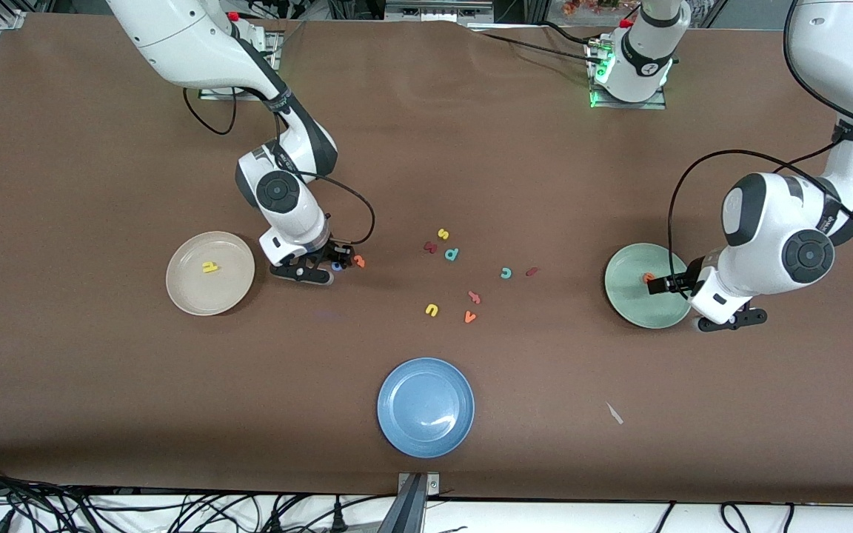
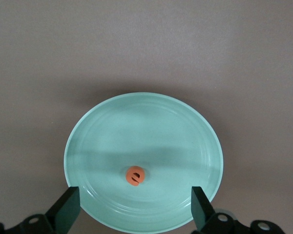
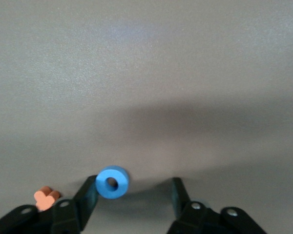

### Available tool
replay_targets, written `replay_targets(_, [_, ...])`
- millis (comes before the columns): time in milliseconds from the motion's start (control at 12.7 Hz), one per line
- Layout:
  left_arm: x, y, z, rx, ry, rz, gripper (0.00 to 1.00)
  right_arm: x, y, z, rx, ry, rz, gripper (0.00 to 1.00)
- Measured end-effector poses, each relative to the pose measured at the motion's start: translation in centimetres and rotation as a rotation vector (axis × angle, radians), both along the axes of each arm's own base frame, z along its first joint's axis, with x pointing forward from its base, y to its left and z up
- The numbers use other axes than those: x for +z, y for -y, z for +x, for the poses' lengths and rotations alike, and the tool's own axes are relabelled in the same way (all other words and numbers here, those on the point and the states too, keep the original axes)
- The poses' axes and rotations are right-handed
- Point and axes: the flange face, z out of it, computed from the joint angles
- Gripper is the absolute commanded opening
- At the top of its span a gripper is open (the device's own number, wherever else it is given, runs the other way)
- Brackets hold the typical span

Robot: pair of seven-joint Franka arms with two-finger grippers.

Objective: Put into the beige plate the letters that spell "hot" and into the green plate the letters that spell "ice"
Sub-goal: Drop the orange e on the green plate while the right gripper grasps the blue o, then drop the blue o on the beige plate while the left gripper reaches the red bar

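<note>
Toward the right arm's end of the table [image 1: 101, 414], the beige plate [image 1: 210, 273] carries the yellow h [image 1: 209, 266] near its middle. Just beside that plate, on its side toward the table's middle, the right claw [image 1: 337, 265] is down at the table surface. Its fingers [image 3: 89, 196] stand apart, with the blue o [image 3: 112, 182] lying flat between them and touching one finger (the other finger is clear of it). The orange t [image 3: 46, 197] lies on the table just outside the same finger.

Toward the left arm's end of the table, the green plate [image 1: 630, 292] holds the orange e [image 2: 136, 175]. The left claw [image 2: 136, 209] hangs over the plate's edge with its fingers [image 2: 68, 207] spread wide and nothing between them.

Between the two plates, loose letters lie scattered on the table's middle. The teal c [image 1: 506, 273] and the dark red i [image 1: 532, 272] lie side by side, nearer the green plate. The yellow s [image 1: 443, 234], the teal p [image 1: 452, 255] and a dark red letter [image 1: 430, 247] form a cluster. Nearer the front camera lie the yellow u [image 1: 432, 310], the orange v [image 1: 469, 317] and a reddish letter [image 1: 474, 297].

The blue plate [image 1: 426, 407] rests close to the table's front edge, at its middle.
</note>
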Motion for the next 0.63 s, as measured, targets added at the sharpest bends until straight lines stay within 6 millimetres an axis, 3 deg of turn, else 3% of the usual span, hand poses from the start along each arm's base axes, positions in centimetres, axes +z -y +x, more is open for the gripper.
replay_targets(394, [0.47,0.16,0.24,-0.002,0.000,-0.001,1.00,0.35,-0.18,0.21,0.004,0.009,0.002,0.25])
replay_targets(630, [0.44,0.17,0.23,-0.003,-0.001,-0.001,1.00,0.51,-0.38,0.19,0.010,0.013,0.002,0.20])
